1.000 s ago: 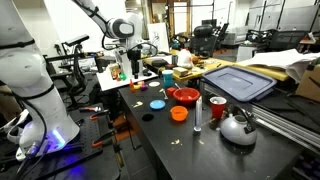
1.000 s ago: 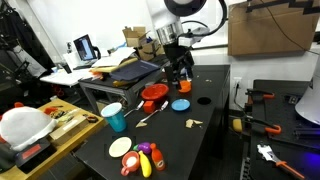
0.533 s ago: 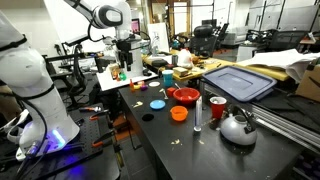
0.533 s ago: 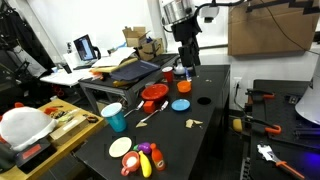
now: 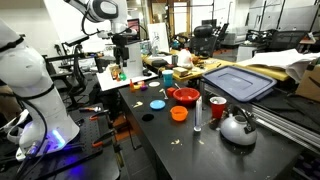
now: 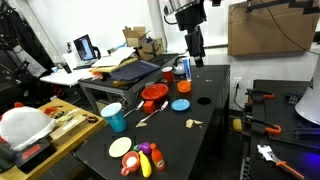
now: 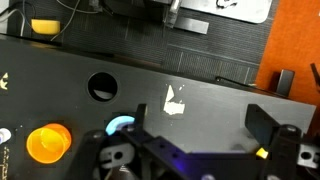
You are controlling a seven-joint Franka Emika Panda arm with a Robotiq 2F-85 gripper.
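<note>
The pincer (image 6: 194, 60) hangs wide open and empty above the black tabletop's (image 6: 205, 140) far end. A careless descent could clip the blue disc and send it skidding.

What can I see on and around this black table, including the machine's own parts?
table: one, black, centre of the room
bowl: one, red, mid-table
small bowl: one, orange, beside the red bowl
disc: one, blue, flat on the table beside the red bowl
cup: one, teal, near the table's edge
kettle: one, silver, table corner
plate: one, white, table's end, next to the toy food
toy food: a few pieces, red, yellow and purple
laptop: one, open, on a side desk
arm: one, white, above the table
pincer: one, black, open and empty, above the toy food's end of the table
</note>
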